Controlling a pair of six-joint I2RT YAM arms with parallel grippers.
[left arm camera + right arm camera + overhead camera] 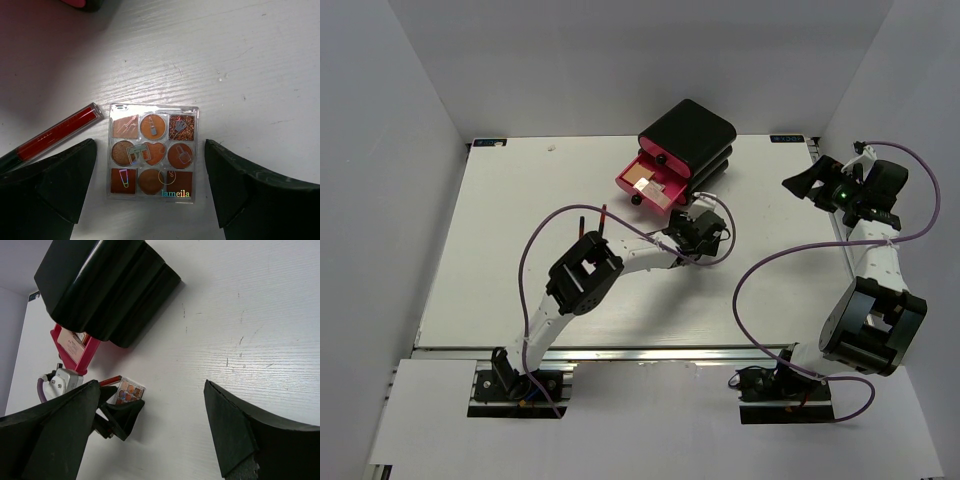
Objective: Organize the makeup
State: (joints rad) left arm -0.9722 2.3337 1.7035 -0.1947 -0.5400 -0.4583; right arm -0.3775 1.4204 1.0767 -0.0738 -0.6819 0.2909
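A clear square palette (152,152) with orange and brown pans lies flat on the white table. My left gripper (150,185) is open, low over it, with one finger on each side and not touching it. A red tube (55,132) lies just left of the palette. The palette also shows in the right wrist view (131,391). Two thin dark-red sticks (604,214) show behind the left arm. My right gripper (812,186) is open and empty, high at the right. In the top view the left gripper (704,224) hides the palette.
A black box (688,138) stands at the back middle. One pink drawer (646,186) is pulled out, with beige flat items inside. The box also shows in the right wrist view (105,285). Purple cables loop over the table near both arms.
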